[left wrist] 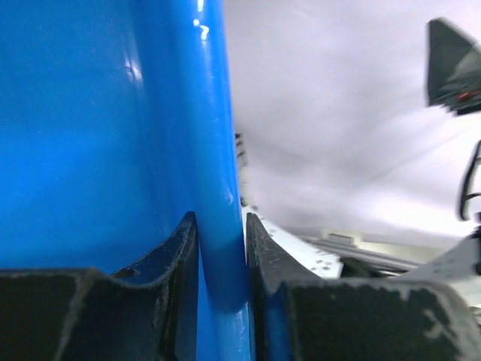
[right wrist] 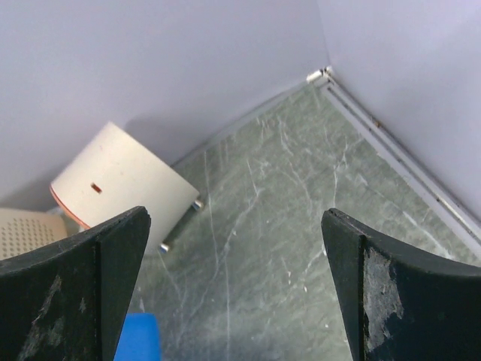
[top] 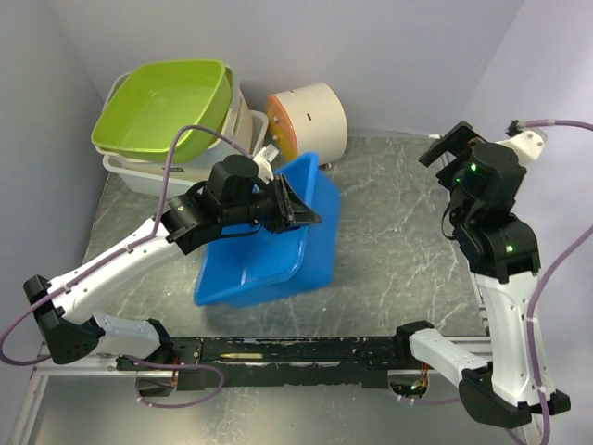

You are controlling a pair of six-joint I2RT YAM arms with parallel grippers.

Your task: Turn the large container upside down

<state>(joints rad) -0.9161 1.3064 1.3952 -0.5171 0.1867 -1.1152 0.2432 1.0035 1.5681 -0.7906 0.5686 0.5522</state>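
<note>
**Figure: container mid-tilt, held by one arm.** The blue container [top: 269, 250] stands on the table [top: 398, 232] tipped at a steep angle. Its near-left edge rests on the surface, its far-right wall is raised, and its opening faces the left arm.

The left gripper [top: 301, 211] holds the raised wall from above. In the left wrist view its fingers [left wrist: 180, 248] pinch the rounded rim [left wrist: 222, 188] between them, one inside the container and one outside. This grip suits a turn: the raised rim serves as a lever and the resting edge as a pivot (a judgement, not something seen).

The right gripper [top: 445, 144] hangs in the air well to the right of the container. Its fingers [right wrist: 113, 248] are spread wide with nothing between them, probably kept back so the container has room to fall over.

Behind the container lies a cream cylinder [top: 310, 120] on its side. To the container's back-left, a green tub [top: 162, 107] is nested in white tubs [top: 139, 171].

The turn looks roughly half done, since the opening does not yet face down. The risk is that the rim slips from the pinch as the weight passes over the pivot.
</note>
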